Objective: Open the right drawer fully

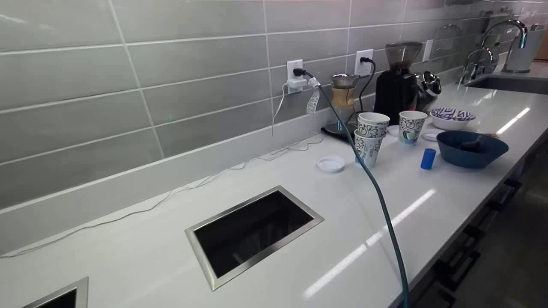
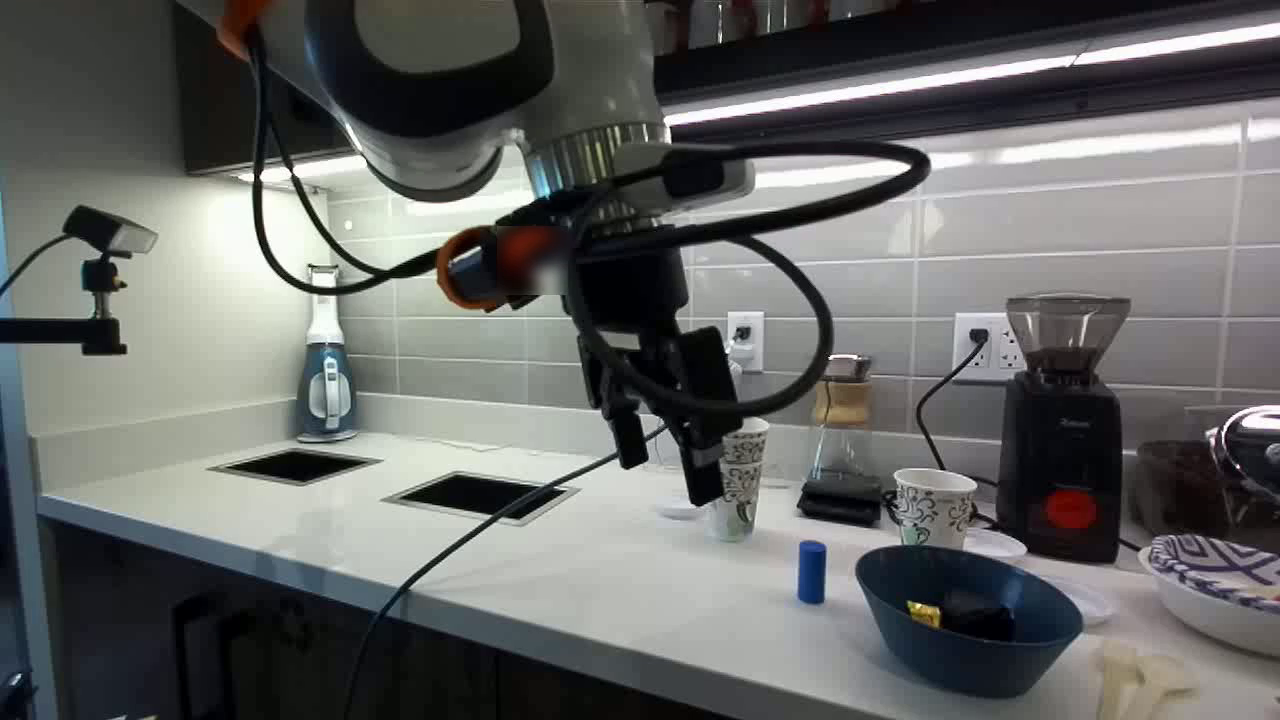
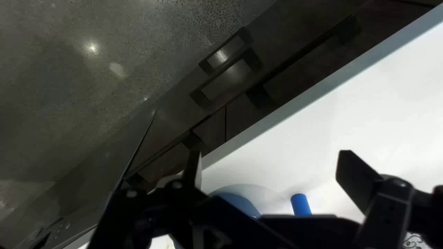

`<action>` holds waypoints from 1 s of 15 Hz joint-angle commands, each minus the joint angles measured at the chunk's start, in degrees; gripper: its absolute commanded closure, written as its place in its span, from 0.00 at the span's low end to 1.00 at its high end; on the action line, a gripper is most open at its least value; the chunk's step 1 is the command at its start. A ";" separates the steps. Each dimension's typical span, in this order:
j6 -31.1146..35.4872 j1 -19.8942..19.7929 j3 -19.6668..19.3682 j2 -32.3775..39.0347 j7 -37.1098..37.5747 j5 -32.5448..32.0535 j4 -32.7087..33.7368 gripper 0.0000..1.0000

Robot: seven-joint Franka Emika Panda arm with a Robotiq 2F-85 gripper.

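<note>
Dark cabinet fronts with black bar handles lie below the counter edge in the wrist view, among them a long handle (image 3: pixel 301 53) and a shorter handle (image 3: pixel 219 73). Handles also show in an exterior view (image 1: pixel 464 271). The fronts look shut. No pale blue-grey front or drawer inside shows, so I cannot tell which is the right drawer. My gripper (image 2: pixel 667 472) hangs above the counter, fingers down, apart from every handle. In the wrist view its fingers (image 3: pixel 270 162) are spread wide with nothing between them.
On the white counter (image 2: pixel 620 590) stand a dark blue bowl (image 2: pixel 960 650), a blue cylinder (image 2: pixel 811 572), paper cups (image 2: pixel 738 490) and a coffee grinder (image 2: pixel 1060 460). A cable (image 1: pixel 385 209) crosses the counter and its front edge. Metal-rimmed cut-outs (image 1: pixel 201 252) lie in the counter.
</note>
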 commanded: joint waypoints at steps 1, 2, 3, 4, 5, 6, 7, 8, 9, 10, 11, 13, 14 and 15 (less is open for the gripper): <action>-0.14 -0.40 0.39 0.02 -0.17 0.24 0.09 0.00; -0.14 -0.40 0.39 0.02 -0.17 0.24 0.09 0.00; -0.14 -0.40 0.39 0.02 -0.17 0.24 0.09 0.00; -0.14 -0.40 0.39 0.02 -0.17 0.24 0.09 0.00; -0.30 -0.01 -0.57 1.86 -0.29 2.23 1.27 0.00; -0.67 0.39 -1.55 3.23 -0.82 4.32 1.97 0.00; -0.01 0.25 -2.24 4.51 -0.74 5.76 2.19 0.00; 1.53 -0.04 -3.07 5.75 -0.63 7.30 2.18 0.00; 1.18 0.07 -4.32 7.33 -1.07 9.97 2.61 0.00; 2.09 -0.29 -5.34 9.03 -1.14 11.89 2.88 0.00; 1.80 -0.37 -6.68 11.00 -1.86 14.60 3.59 0.00; 3.81 -0.85 -8.27 14.54 -1.91 19.27 4.36 0.00; 5.44 -1.16 -8.57 16.48 -1.63 21.30 4.66 0.00; 7.19 -1.41 -8.59 18.24 -1.69 23.04 4.88 0.00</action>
